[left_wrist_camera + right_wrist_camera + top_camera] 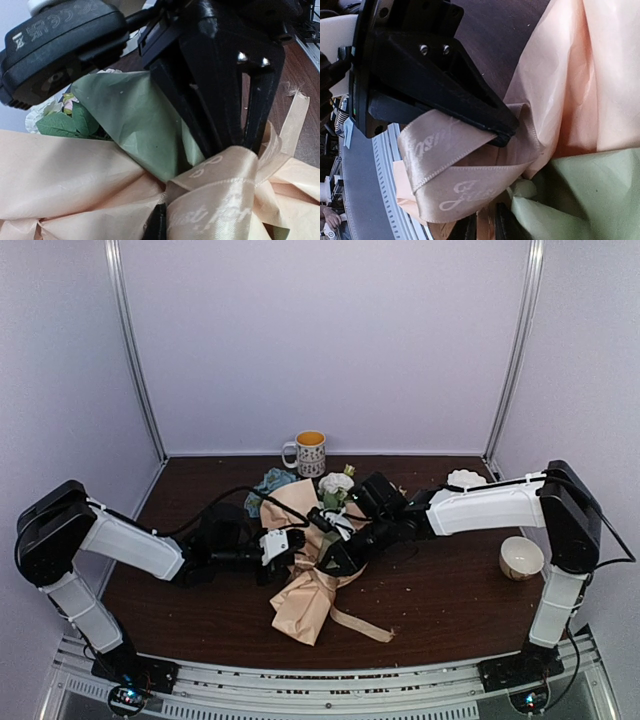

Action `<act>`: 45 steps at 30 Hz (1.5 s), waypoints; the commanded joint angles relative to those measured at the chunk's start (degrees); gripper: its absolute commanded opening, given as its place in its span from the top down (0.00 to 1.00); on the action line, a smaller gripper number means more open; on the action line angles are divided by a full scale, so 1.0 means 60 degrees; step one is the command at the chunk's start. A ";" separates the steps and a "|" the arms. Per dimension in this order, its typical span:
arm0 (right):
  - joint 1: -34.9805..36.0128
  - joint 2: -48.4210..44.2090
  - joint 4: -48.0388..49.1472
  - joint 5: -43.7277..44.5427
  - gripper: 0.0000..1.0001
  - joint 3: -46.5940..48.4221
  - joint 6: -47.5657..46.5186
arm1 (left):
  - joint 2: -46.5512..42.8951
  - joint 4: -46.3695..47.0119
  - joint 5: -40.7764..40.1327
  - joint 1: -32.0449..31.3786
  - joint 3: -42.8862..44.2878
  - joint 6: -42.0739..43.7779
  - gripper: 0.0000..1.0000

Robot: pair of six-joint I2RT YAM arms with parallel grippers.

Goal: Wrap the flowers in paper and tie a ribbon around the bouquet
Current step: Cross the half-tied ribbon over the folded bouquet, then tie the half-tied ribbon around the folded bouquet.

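Bouquet [300,580] lies in the middle of the table [450,610], heads toward the far edge and stem end toward the near edge. The flowers [335,485], blue and white among green, show at the far end of the cone. The peach paper [65,175] makes the outer wrap and fans out crumpled at the near end. A green sheet [135,115] sits inside it, with a leaf [75,122] beside that sheet.

A peach satin ribbon [220,190] with pale script crosses the waist of the cone, where the paper is gathered. One loose tail [360,625] runs over the table toward the near right.

Both arms reach in from the sides and meet at that waist. The left gripper [235,147] reaches in from the left, nearly level, and its fingers come together on the ribbon band, pinching it. The right gripper [505,137] is just beside it. A loop of ribbon passes around the left gripper's dark finger and folds back below. The right gripper's jaws look narrow, but I cannot tell from the wrist view whether they clamp the ribbon or only rest against it.

A mug [309,452] stands at the middle of the far edge, near the flower heads. A bowl [521,558] sits by the right edge, well apart from the bouquet.
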 commanded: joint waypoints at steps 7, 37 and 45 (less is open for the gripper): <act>0.0100 0.0216 0.0477 -0.0696 0.80 0.0220 0.0239 | -0.0187 0.0684 -0.0022 0.0042 -0.0112 -0.0260 1.00; -0.0122 -0.0913 -0.0637 0.1310 1.00 -0.0085 0.0063 | -0.1601 -0.0733 -0.1518 0.0040 -0.0972 -0.0274 1.00; -0.0128 -0.0958 -0.1134 0.2089 1.00 0.0063 -0.0020 | -0.1642 -0.1430 -0.1931 0.0037 -0.0922 -0.0357 1.00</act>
